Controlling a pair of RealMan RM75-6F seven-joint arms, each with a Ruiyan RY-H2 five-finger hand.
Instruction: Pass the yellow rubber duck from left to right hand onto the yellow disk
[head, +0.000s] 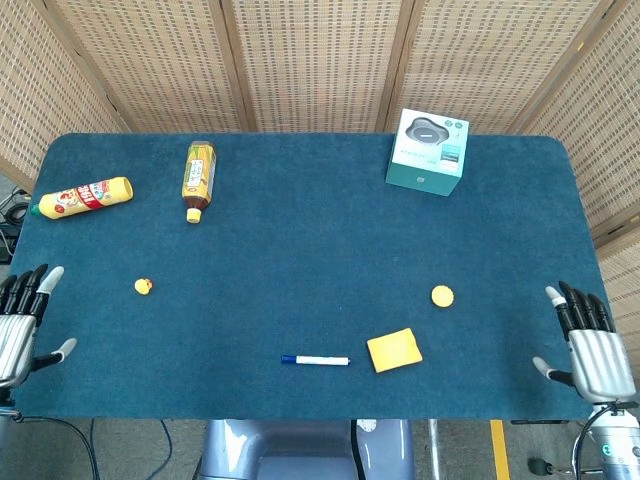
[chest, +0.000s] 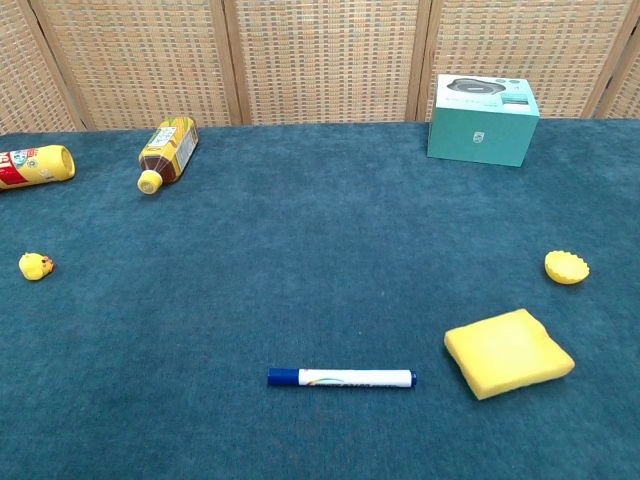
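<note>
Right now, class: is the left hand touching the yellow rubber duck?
Apart. The head view shows bare blue cloth between the left hand at the table edge and the duck.

**No legible writing**

The teal box (chest: 483, 120) carries small pale print, and the two lying bottles (chest: 167, 151) (chest: 32, 165) wear printed labels, yet every mark is too small and blurred to read in either view.

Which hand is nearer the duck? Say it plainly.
Left. The left hand sits at the table's near-left edge, close beside the duck; the right hand is across the table at the right edge.
</note>
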